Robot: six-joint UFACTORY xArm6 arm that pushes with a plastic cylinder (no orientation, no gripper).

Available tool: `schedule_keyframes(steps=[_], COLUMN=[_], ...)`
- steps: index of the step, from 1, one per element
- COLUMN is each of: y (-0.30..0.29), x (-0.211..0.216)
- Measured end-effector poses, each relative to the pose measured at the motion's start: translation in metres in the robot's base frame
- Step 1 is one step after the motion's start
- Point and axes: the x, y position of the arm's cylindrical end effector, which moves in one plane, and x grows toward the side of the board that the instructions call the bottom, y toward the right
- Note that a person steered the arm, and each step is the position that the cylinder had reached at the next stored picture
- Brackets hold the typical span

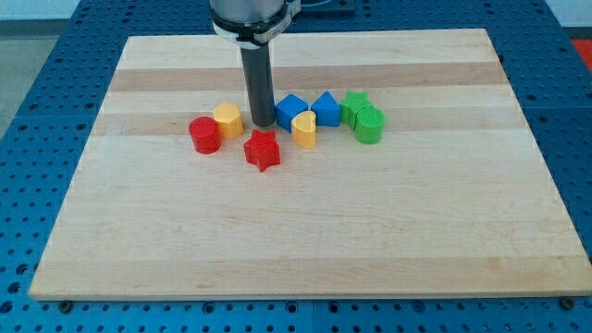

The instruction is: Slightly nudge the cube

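Small blue plastic cube [290,109], likely light, rigid, slides easily on wooden tabletop [305,231]; my tip [262,124] touching/just beside its left face, push there; no pincer fitted.

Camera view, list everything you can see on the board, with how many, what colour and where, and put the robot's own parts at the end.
Red cylinder: one, red, leftmost of the cluster.
Yellow block: one, yellow, just right of the red cylinder, left of the rod.
Red star: one, red, nearest the view's bottom.
Blue cube: one, blue, right beside my tip.
Yellow rounded block: one, yellow, in front of the blue cube.
Blue pointed block: one, blue, right of the cube.
Green blocks: two, green, at the cluster's right end, touching.
Wooden board: one, light wood.
Blue pegboard table: one, blue, around the board.
My tip: one dark rod, between the yellow block and the blue cube.
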Motion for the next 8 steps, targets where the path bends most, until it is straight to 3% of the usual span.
schedule_keyframes(steps=[3, 5, 8], y=[-0.001, 0.033, 0.015], x=[-0.052, -0.053, -0.023])
